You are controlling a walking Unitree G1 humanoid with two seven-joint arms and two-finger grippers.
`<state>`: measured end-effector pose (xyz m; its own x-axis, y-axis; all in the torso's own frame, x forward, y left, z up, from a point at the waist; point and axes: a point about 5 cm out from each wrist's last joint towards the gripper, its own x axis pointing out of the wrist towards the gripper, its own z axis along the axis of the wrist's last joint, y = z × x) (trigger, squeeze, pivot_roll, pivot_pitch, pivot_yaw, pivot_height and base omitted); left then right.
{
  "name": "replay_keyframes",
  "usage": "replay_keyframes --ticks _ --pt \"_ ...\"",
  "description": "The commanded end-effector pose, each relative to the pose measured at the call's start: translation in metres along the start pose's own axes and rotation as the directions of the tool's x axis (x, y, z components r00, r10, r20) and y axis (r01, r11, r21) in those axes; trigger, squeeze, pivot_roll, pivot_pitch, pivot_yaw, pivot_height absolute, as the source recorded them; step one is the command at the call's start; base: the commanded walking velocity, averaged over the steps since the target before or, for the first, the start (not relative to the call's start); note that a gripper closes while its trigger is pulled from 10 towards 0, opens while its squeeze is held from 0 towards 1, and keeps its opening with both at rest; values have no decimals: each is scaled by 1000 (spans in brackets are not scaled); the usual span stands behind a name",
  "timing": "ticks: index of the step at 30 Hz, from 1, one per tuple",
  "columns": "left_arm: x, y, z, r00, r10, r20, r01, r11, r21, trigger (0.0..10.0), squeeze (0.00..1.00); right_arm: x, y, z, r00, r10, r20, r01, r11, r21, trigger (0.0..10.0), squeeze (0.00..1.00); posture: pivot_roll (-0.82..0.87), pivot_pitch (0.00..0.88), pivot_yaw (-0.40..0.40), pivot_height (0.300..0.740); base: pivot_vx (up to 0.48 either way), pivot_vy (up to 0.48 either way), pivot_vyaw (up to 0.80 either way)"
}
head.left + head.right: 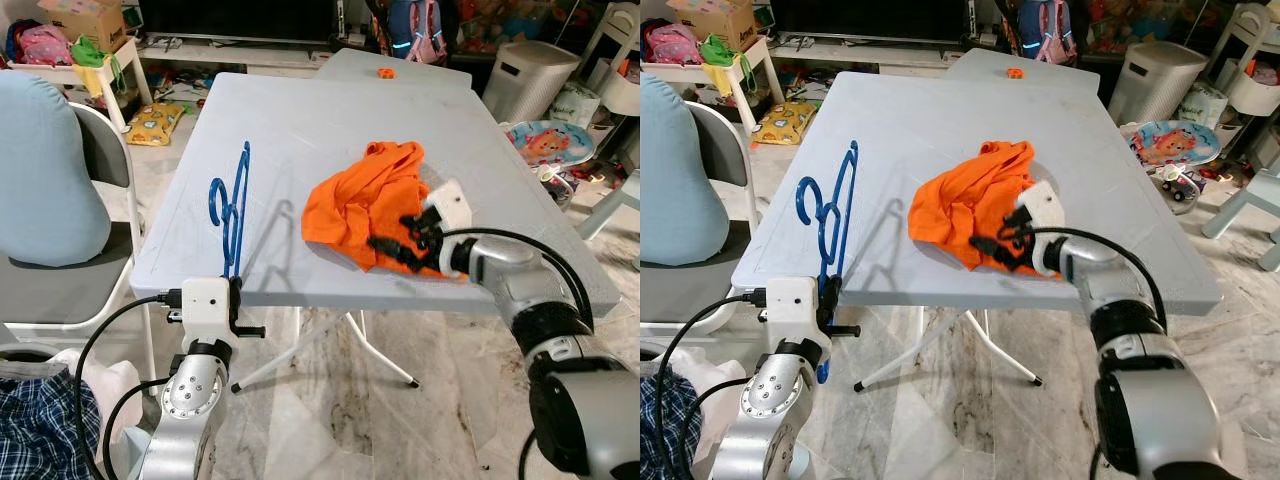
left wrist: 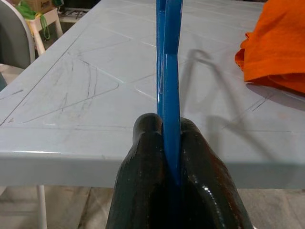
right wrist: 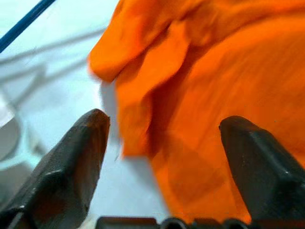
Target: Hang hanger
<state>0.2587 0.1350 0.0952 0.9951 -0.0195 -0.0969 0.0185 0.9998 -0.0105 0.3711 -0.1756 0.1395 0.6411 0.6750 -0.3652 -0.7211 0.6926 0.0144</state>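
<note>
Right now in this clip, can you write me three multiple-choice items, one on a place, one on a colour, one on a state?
1. Where does the orange garment lie?
A. on the grey table
B. on the floor
C. over the chair

2. What colour is the hanger?
A. red
B. blue
C. white

3. How do the jaws of the right gripper stand?
A. shut on the hanger
B. shut on nothing
C. open over the garment

Answers:
1. A, the garment is crumpled on the tabletop near its right front.
2. B, the hanger stands upright at the table's front edge, clamped in the left gripper, and is plainly blue.
3. C, the right wrist view shows the two black fingers spread apart with orange cloth between them.
</note>
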Motion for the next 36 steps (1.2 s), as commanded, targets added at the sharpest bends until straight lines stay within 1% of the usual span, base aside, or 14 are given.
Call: replay_keyframes --ticks 1,5,8,11,13,16,17,21,24,26,27,30,31,36 --pt "-2 0 -3 1000 0 -15 0 1000 9 10000 0 -4 -1 4 1000 25 -2 -25 1000 -11 10000 1000 174 48 -93 740 0 0 0" --pt "-3 1 -3 1000 0 -18 1 1000 11 10000 0 3 6 -7 999 17 -35 -17 1000 7 10000 1000 174 50 -90 740 0 0 0" --pt "-2 0 -2 1000 -2 -16 3 1000 13 10000 0 25 23 -18 997 0 -79 1 1000 20 10000 1000 178 52 -89 740 0 0 0" --pt "-2 1 -2 1000 -1 -16 1 1000 13 10000 0 34 32 -19 994 -6 -105 5 1000 -11 10000 1000 177 54 -88 740 0 0 0" --pt "-2 1 -2 1000 -1 -17 1 1000 14 10000 0 45 41 -17 995 -8 -102 6 1000 -17 10000 1000 177 54 -88 740 0 0 0" --pt "-2 -1 -2 1000 -3 -17 3 1000 12 10000 0 60 50 -9 994 -77 -80 75 997 -34 10000 1000 181 55 -92 740 0 0 0" --pt "-2 -2 -2 1000 -2 -17 2 1000 12 10000 0 68 55 -3 989 -138 -55 137 990 -29 10000 1000 184 55 -94 740 0 0 0" --pt "-2 -1 -2 1000 3 -16 -3 1000 12 10000 0 78 61 10 977 -215 -5 215 977 9 10000 1000 192 54 -99 740 0 0 0" --pt "-2 0 -2 1000 6 -15 -6 1000 13 10000 0 82 63 19 963 -267 22 267 963 30 10000 1000 192 54 -99 740 0 0 0" --pt "-2 0 -2 1000 8 -16 -8 1000 14 10000 0 83 58 31 923 -380 51 378 924 53 10000 1000 197 51 -103 740 0 0 0" --pt "-1 0 -2 1000 8 -15 -8 1000 15 10000 0 82 53 43 878 -470 92 465 882 69 10000 1000 197 51 -103 740 0 0 0" --pt "-2 -1 -2 1000 8 -14 -7 1000 15 10000 0 82 54 48 871 -478 112 471 878 79 10000 1000 197 51 -103 740 0 0 0" --pt "-1 -2 -1 1000 7 -12 -7 1000 14 10000 0 85 58 49 885 -451 117 440 891 111 10000 1000 200 49 -106 740 0 0 0" --pt "0 -2 -1 1000 13 -10 -13 1000 9 10000 0 84 58 39 909 -401 116 389 915 108 10000 1000 201 45 -113 740 0 0 0"
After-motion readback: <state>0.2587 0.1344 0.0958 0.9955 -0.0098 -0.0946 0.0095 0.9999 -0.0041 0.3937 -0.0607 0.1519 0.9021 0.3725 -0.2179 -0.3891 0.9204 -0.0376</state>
